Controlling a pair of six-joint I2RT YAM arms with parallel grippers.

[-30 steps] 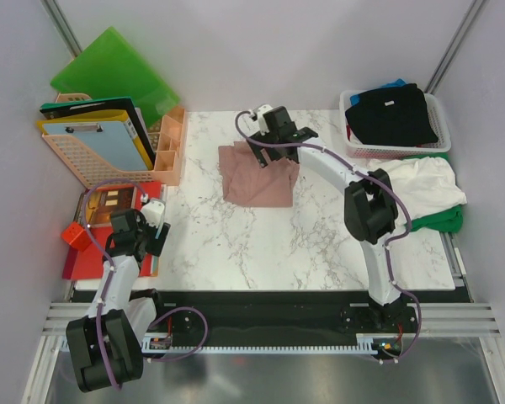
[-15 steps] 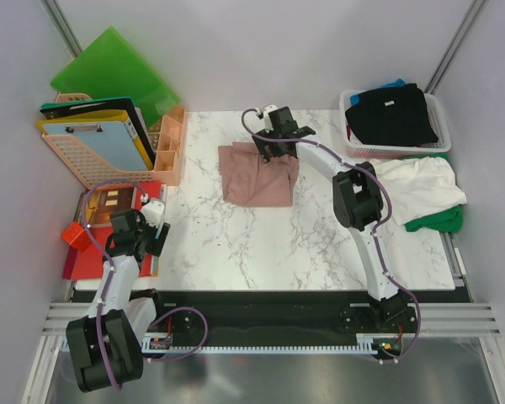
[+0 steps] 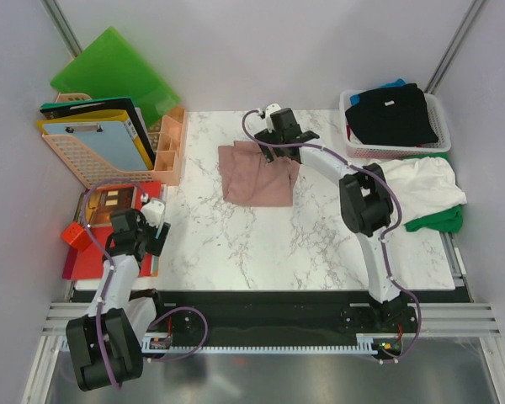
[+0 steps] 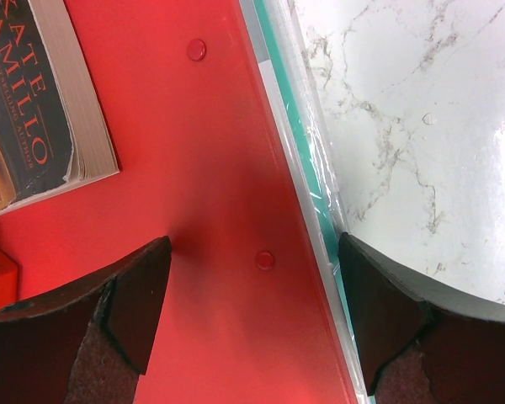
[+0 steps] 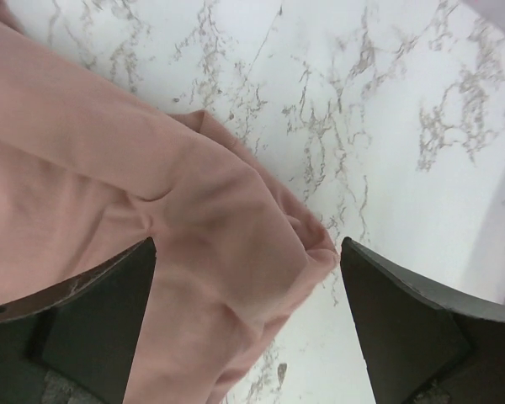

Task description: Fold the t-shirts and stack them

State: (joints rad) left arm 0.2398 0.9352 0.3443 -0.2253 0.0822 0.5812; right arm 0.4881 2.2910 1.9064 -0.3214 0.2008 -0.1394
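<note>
Folded t-shirt (image 3: 252, 181) lies mid-table (image 3: 236, 244), towards the back, with the right gripper (image 3: 276, 153) just above its far right corner. Basket (image 3: 442, 145) sits back right, stacked t-shirts (image 3: 391, 114) inside it, loose t-shirts (image 3: 421, 185) just in front. Rack (image 3: 93, 172) stands back left; before it, a book (image 4: 25, 101) rests on a flat folder (image 4: 202, 210).

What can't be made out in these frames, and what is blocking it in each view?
- Top view: the far edge of the pink t-shirt, covered by the right gripper.
- Top view: what lies in the basket beneath the black t-shirt; only a blue and a red sliver show.
- Top view: most of the green t-shirt, lying under the white t-shirt.
- Left wrist view: the full title of the book, cut off by the frame's left edge.
</note>
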